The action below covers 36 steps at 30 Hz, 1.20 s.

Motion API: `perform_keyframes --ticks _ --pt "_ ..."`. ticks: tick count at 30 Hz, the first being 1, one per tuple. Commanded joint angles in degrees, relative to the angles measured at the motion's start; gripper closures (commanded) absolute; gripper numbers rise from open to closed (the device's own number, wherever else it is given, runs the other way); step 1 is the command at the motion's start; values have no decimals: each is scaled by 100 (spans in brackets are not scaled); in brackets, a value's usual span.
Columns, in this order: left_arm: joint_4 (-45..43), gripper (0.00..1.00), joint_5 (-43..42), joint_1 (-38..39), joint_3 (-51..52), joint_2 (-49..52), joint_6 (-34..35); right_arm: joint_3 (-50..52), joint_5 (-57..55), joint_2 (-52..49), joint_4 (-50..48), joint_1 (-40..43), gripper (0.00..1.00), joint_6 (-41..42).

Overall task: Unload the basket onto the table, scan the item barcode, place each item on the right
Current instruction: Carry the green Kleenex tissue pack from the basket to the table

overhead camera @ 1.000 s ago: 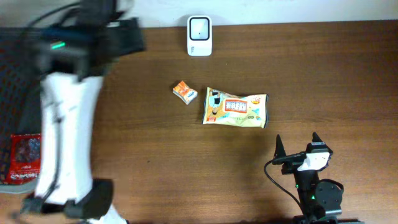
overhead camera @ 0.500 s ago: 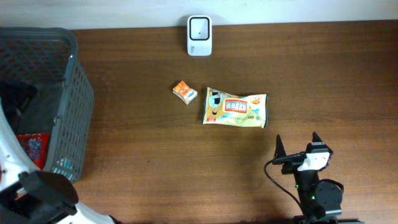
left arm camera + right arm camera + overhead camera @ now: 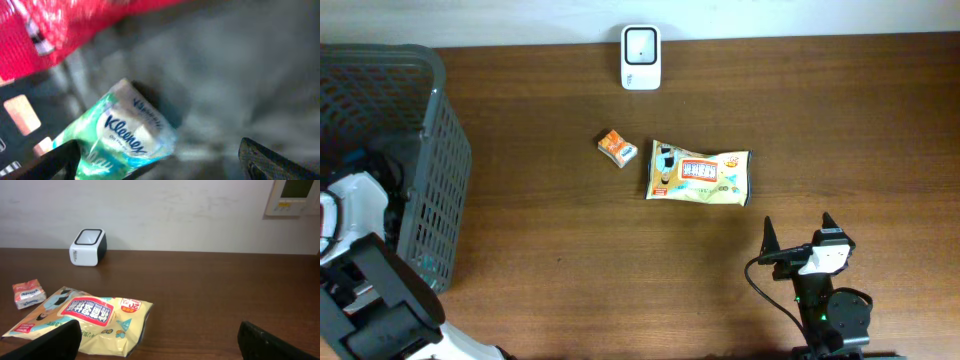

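Brown wood-grain table (image 3: 820, 120). Grey plastic mesh basket (image 3: 440, 180) on the left. Glossy yellow snack bag (image 3: 698, 173) at mid-table. Boxy white scanner (image 3: 641, 57) at the far edge. Left gripper (image 3: 165, 162), spread wide, is over a soft green "Kleenex" pack (image 3: 125, 135), apparently inside the basket. Small orange packet (image 3: 617, 149) beside the bag. Right gripper (image 3: 162, 342) is wide and empty.

Dark brown wooden tabletop (image 3: 570, 260). On it: a white scanner (image 3: 641, 44) at the far edge by the wall, and near the middle a small orange packet (image 3: 617, 148) just left of a flat yellow snack bag (image 3: 699, 173), not touching. A grey mesh basket (image 3: 442, 170) stands at the left end.
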<state>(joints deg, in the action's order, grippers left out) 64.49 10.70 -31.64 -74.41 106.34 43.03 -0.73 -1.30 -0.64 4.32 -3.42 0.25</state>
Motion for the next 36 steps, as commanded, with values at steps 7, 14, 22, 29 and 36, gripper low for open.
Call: perform_keyframes --ticks 7,14,22,29,36 --pt "-289 39 105 -52 586 -48 109 42 -70 28 22 -33 1 63" --pt "-706 100 61 -52 199 -50 105 42 -70 28 22 -33 1 63" --pt "726 100 -3287 4 -4719 -284 -1147 42 -70 28 22 -33 1 63" --pt "802 100 -4024 1954 -5158 -822 -2100 42 -70 28 22 -33 1 63" --pt "667 100 -732 5292 -5121 -15 -2358 42 -70 28 22 -33 1 63"
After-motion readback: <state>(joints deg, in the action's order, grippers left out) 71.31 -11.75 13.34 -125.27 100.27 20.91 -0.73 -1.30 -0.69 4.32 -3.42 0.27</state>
